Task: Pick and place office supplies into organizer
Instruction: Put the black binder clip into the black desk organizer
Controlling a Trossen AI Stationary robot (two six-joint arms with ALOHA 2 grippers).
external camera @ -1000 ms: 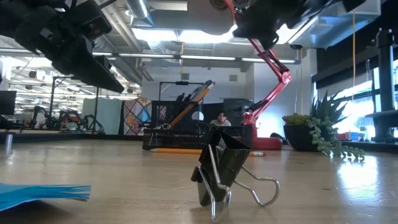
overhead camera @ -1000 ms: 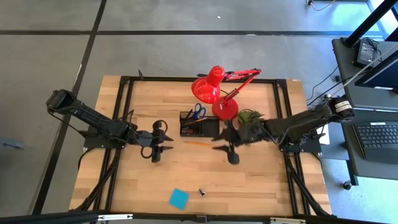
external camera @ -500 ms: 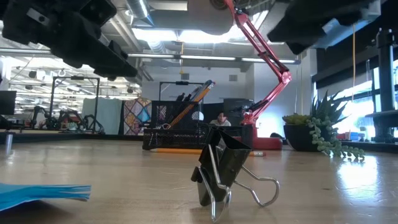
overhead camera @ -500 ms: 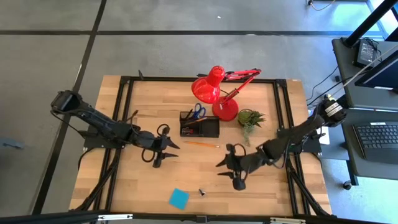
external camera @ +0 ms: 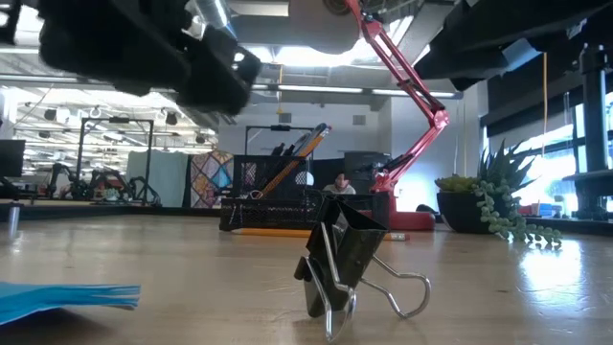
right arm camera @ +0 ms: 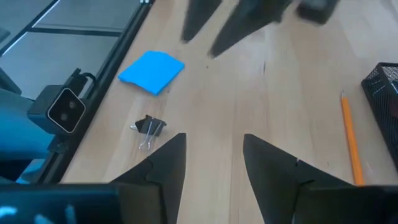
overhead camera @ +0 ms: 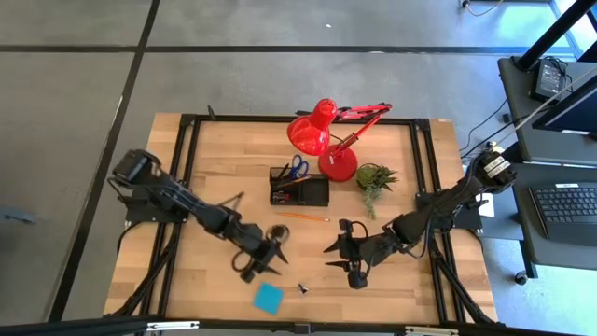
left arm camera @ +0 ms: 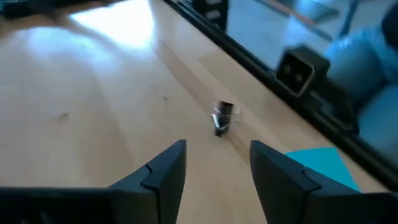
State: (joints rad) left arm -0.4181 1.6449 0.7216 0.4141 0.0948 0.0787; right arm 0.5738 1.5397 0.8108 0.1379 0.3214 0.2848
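i have both grippers with fingers spread, holding nothing. the binder clip [overhead camera: 303,288] lies on the table ahead of the right gripper [overhead camera: 347,264] and just beside the sticky-note pad [overhead camera: 268,298]. the left gripper [overhead camera: 268,259] sits about equally near, with the clip straight ahead between its fingers.

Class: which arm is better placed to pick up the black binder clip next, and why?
Probably left: the left gripper is open, nearer the binder clip and aimed at it; the open right gripper sits slightly farther away.

Clip [overhead camera: 303,288] right of sticky-note pad [overhead camera: 268,298]
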